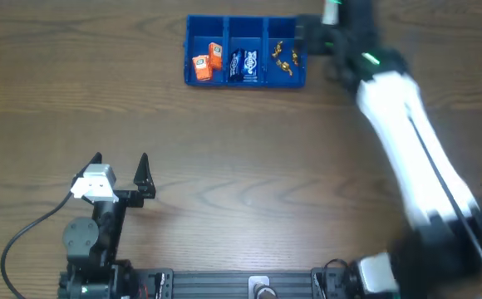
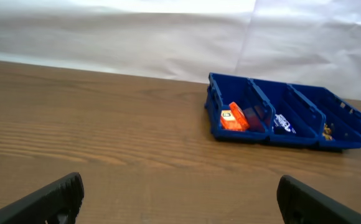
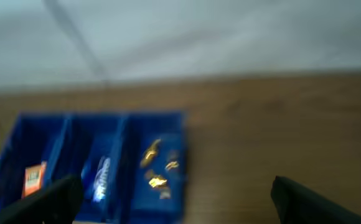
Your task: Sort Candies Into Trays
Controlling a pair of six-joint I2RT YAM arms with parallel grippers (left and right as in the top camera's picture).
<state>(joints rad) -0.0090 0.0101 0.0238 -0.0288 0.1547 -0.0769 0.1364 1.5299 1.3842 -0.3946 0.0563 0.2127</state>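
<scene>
Blue three-bin plastic tray (image 1: pixel 189 50) is sitting at the brown wooden table's (image 1: pixel 249 158) far edge, keeping orange-wrapped candies (image 1: pixel 207 58), blue-wrapped candies (image 1: pixel 245 64) and gold-wrapped candies (image 1: pixel 284 56) in separate bins. Left gripper (image 1: pixel 120 164) is gaping wide, well apart; right gripper (image 3: pixel 174 186) is gaping wide near the gold end.

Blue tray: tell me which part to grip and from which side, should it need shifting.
Probably grip the blue tray by its end wall on the right arm's side, from above, one finger outside and one inside the compartment with the gold candies. That wall is thin and upright, and the open right gripper is near that end.
</scene>
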